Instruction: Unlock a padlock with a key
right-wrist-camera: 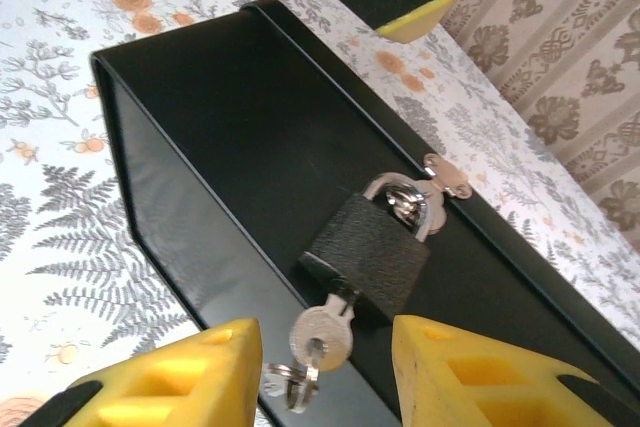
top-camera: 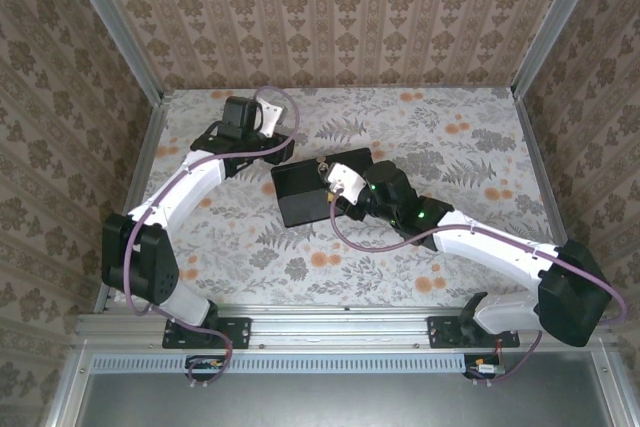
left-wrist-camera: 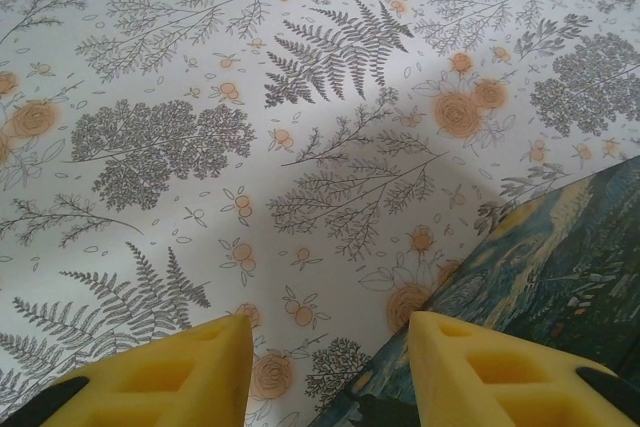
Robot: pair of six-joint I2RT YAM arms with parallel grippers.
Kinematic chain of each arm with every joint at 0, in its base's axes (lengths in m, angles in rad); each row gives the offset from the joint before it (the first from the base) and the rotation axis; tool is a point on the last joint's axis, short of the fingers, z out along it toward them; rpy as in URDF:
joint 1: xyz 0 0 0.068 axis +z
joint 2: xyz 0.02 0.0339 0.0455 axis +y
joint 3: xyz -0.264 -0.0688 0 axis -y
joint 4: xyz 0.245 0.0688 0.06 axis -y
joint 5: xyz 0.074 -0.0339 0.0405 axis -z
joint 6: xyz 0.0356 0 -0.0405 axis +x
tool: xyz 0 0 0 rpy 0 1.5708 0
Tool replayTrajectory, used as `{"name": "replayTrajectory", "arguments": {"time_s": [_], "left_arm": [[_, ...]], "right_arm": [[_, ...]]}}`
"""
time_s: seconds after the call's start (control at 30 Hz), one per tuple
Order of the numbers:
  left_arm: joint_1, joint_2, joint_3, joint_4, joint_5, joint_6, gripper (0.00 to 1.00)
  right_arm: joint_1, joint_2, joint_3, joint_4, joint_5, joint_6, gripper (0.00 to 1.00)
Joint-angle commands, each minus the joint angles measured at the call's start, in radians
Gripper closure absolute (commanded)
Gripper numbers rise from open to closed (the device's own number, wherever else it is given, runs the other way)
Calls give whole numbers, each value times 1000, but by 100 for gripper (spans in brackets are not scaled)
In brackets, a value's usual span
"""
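Right gripper [right-wrist-camera: 326, 372]: your fingers are partly open and pinching nothing. The key sits in the gap and, as far as I can see, touches neither pad.
Key [right-wrist-camera: 322, 335]: it's seated in the bottom of the padlock, bow pointing back at you, with its small ring [right-wrist-camera: 288, 385] dangling just below.
Step in hand: by my read, you're lining up to take the bow. Insertion looks done, the turn not yet.
Next move: ease in, close on the flat faces of the bow, then roll the wrist. It's thin metal, so square your pads or it may slip out.
Padlock [right-wrist-camera: 368, 255]: the dark body rests on the black box [right-wrist-camera: 230, 147], with the shackle through a silver hasp [right-wrist-camera: 446, 179]. It looks closed.
Edges: the box surface lies right under your fingertips and its long rim runs just beside the lock, so there's little room to dip.
Left gripper [left-wrist-camera: 330, 347]: fingers apart, holding nothing, hovering over the floral tablecloth [left-wrist-camera: 200, 67] close to the left end of the box. A blue-green painted surface sits by its right fingertip.
Open room: there's bare cloth left, right and beyond the box, and the wallpapered walls [top-camera: 330, 7] stand well apart.
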Motion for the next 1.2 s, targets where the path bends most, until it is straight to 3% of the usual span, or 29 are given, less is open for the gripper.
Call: {"name": "replayTrajectory", "arguments": {"time_s": [0.0,0.2,0.4,0.63,0.9,1.17], "left_arm": [[-8,14,3,9,31,19,55],[-8,30,27,4,5,43,55],[-9,61,48,-14,74,86,55],[-23,90,16,4,73,99,56],[-49,70,8,-5,132,141,58],[-48,10,111,-56,160,283,52]], "right_arm": [[-8,15,14,13,-17,-54,61],[-9,50,34,3,5,-79,63],[-9,52,49,-12,21,-91,71],[-8,57,52,-12,37,-100,75],[-10,72,76,-7,42,-90,74],[-29,-45,38,-72,39,-66,69]]}}
